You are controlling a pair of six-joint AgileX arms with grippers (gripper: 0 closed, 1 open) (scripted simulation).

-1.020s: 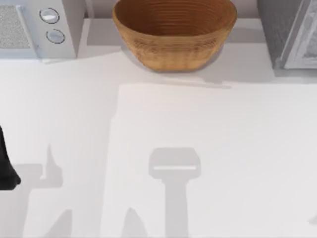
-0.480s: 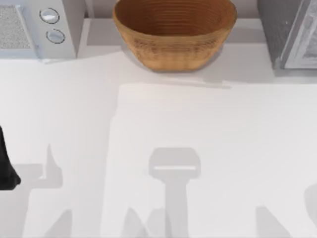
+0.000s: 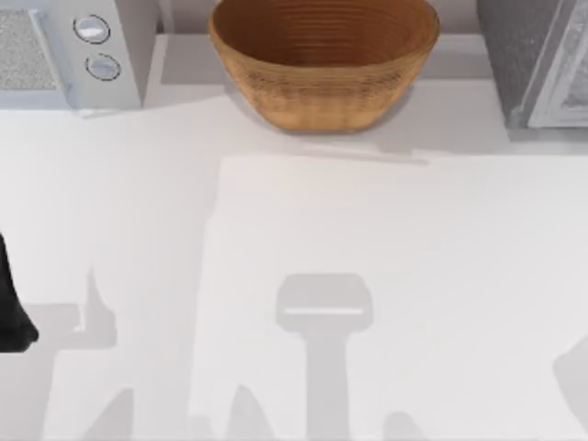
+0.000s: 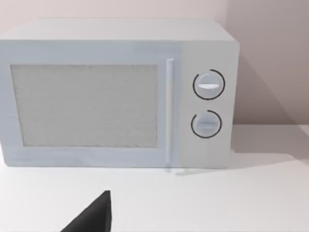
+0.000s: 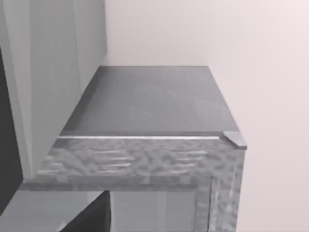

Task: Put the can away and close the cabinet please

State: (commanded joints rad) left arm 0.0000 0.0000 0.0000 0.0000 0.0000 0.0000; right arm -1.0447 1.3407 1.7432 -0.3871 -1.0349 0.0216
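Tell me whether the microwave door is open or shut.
Shut. In the left wrist view the microwave has its door flush with the front, the handle lying flat beside the two dials.

Woven wicker bowl (image 3: 323,60); matt white table (image 3: 367,239); mottled grey cabinet (image 5: 145,159).

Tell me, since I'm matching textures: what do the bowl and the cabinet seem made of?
The bowl looks like woven wicker: brown, matte, with ridged coils round its wall. The cabinet looks like mottled grey stone or brushed metal; I can't tell which.
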